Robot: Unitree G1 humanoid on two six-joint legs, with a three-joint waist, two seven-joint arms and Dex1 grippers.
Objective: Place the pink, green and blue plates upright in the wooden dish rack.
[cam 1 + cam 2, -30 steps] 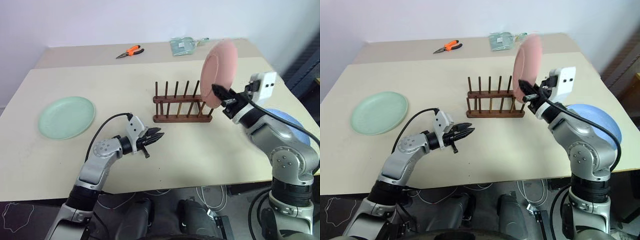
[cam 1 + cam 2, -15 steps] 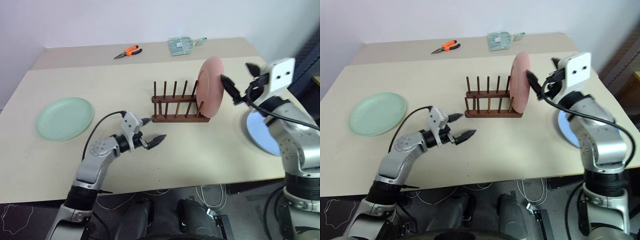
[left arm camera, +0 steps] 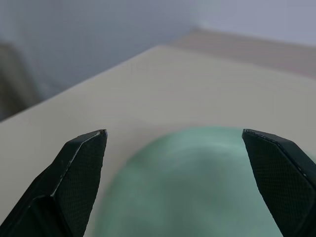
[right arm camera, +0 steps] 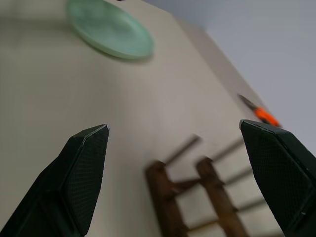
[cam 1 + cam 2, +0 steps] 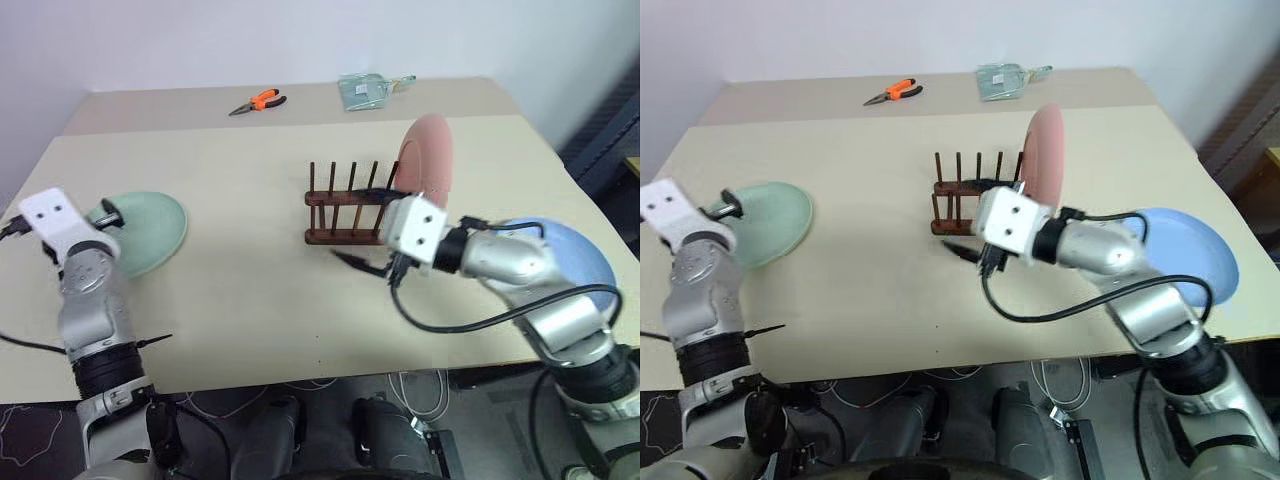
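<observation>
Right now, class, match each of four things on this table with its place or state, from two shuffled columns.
Things:
1. pink plate
2. green plate
3. blue plate
4. orange pliers

Places or states:
A. flat on the table by the left hand
B. far edge of the table
C. upright at the end of the wooden dish rack
D. flat on the table behind the right arm

Pairs: 1-C, 2-A, 3-D, 4-B
</observation>
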